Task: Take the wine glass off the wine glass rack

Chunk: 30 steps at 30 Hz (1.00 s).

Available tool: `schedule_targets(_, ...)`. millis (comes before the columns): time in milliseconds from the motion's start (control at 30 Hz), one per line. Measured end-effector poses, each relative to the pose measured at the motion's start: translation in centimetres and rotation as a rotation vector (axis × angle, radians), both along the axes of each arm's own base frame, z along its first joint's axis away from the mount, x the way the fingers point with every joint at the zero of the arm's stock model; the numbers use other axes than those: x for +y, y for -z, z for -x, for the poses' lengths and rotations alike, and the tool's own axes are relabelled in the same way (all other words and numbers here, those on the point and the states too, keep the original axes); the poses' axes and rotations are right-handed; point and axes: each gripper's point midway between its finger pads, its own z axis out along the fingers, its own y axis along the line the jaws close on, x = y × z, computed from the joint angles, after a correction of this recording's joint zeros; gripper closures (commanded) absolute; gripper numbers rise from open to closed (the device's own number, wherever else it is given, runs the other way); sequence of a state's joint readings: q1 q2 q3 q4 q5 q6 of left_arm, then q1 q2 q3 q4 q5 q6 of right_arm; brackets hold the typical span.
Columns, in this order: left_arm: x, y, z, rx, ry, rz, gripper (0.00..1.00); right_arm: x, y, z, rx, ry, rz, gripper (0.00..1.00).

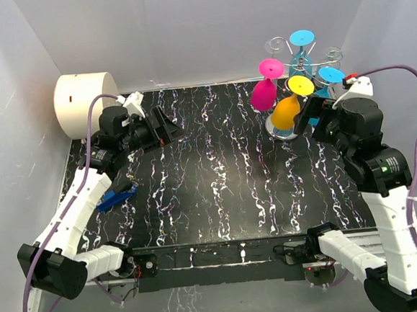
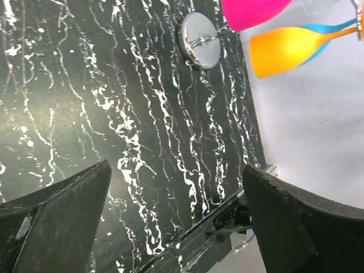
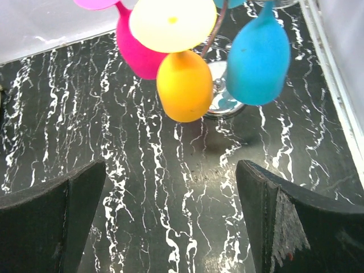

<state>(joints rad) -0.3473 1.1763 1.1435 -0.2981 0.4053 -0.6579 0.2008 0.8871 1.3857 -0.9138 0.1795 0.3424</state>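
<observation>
The silver wire wine glass rack (image 1: 299,66) stands at the table's back right on a shiny disc base (image 3: 224,101). Several coloured glasses hang from it upside down: a pink one (image 1: 263,94), an orange one with a yellow foot (image 1: 286,111), and blue ones (image 1: 330,75). My right gripper (image 1: 308,113) is open and empty, just right of the orange glass (image 3: 185,85) and above the table. The blue glass (image 3: 259,57) hangs beside it. My left gripper (image 1: 169,126) is open and empty at the back left, far from the rack base (image 2: 200,41).
A white cylinder (image 1: 86,100) stands at the back left corner. A small blue object (image 1: 116,198) lies by the left arm. White walls close in the black marbled table (image 1: 218,191) on three sides.
</observation>
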Motion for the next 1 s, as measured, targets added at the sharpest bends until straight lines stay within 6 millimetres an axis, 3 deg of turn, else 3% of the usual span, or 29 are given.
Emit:
schedule_targets(267, 1.4, 0.2, -0.6, -0.016, -0.050, -0.092, 0.01, -3.8, -0.3, 2.1, 0.030, 0.241, -0.015, 0.02)
schedule_targets(367, 1.7, 0.4, -0.7, -0.016, -0.062, -0.109, 0.01, -4.2, 0.2, 2.4, 0.048, 0.284, -0.033, 0.02)
schedule_targets(700, 2.0, 0.8, -0.7, -0.003, -0.076, -0.122, 0.01, 0.6, 0.7, 2.5, -0.003, -0.002, -0.109, 0.02)
schedule_targets(1000, 2.3, 0.8, -0.1, 0.010, -0.080, -0.126, 0.01, 0.9, -3.1, 0.3, -0.173, 0.012, -0.170, 0.02)
